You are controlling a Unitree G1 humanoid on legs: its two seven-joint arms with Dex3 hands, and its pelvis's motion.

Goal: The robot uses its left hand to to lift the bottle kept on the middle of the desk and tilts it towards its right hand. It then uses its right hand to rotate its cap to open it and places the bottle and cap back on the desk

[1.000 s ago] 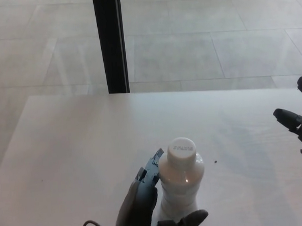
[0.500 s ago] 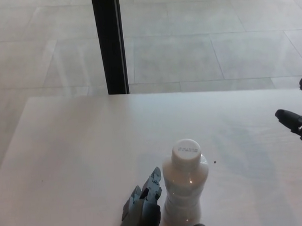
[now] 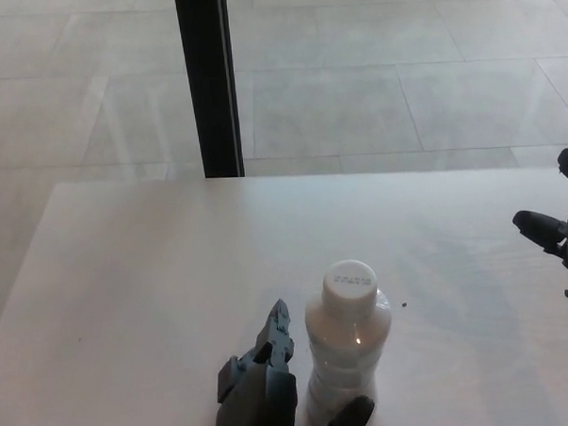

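Head view shows our left hand (image 3: 259, 398) cupping the capped white bottle (image 3: 344, 357) upright near the bench (image 3: 145, 276) front, ready for lifting, while our empty right hand (image 3: 560, 239) waits spread, well apart.

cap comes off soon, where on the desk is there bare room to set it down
Bare desk spreads left of the bottle, behind it toward the far edge, and between it and the right robot hand. It is crowded only near the front edge, where the left robot hand flanks the bottle.
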